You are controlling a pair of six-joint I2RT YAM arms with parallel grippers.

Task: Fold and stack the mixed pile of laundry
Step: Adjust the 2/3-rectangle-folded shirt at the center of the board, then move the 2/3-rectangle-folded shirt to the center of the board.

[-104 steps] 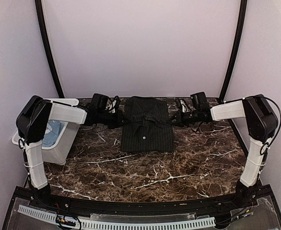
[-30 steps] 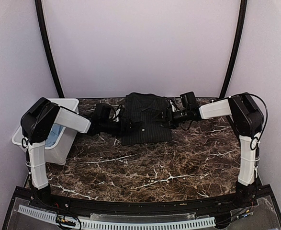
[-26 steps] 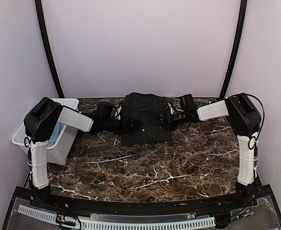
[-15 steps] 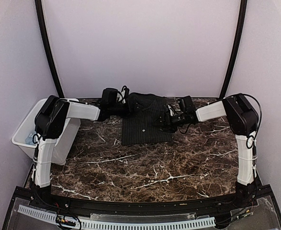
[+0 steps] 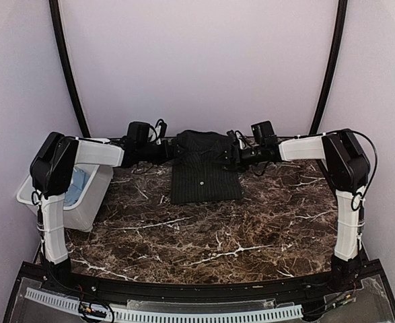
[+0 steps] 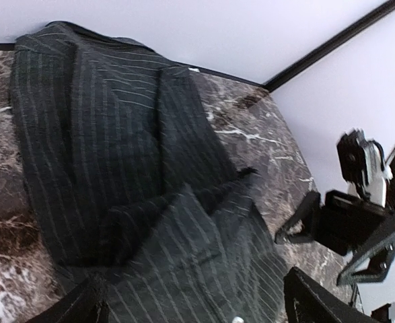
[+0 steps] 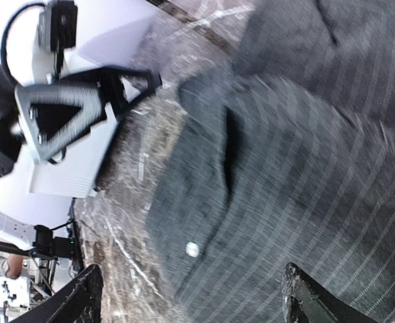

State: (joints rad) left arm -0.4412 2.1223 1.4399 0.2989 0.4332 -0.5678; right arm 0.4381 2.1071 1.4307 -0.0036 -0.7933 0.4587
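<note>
The black pinstriped shirt (image 5: 205, 176) lies folded into a rumpled rectangle at the back middle of the marble table (image 5: 251, 229), collar towards the wall. My left gripper (image 5: 169, 150) hovers open at its back left corner, and the shirt (image 6: 130, 175) fills the left wrist view under the spread fingers (image 6: 321, 303). My right gripper (image 5: 233, 155) is open at the shirt's back right edge, above the striped cloth (image 7: 298, 168) and a white button (image 7: 192, 249). Neither gripper holds anything. The light blue T-shirt (image 5: 80, 182) sits in the bin.
A white plastic bin (image 5: 61, 204) stands at the table's left edge, under the left arm. The back wall is just behind the shirt. Each wrist view shows the other gripper across the shirt: the right gripper (image 6: 358, 225) and the left gripper (image 7: 69, 111).
Both grippers have drawn back from the middle of the shirt to its back corners. The shirt, rumpled a second ago, still has raised folds across its middle.
</note>
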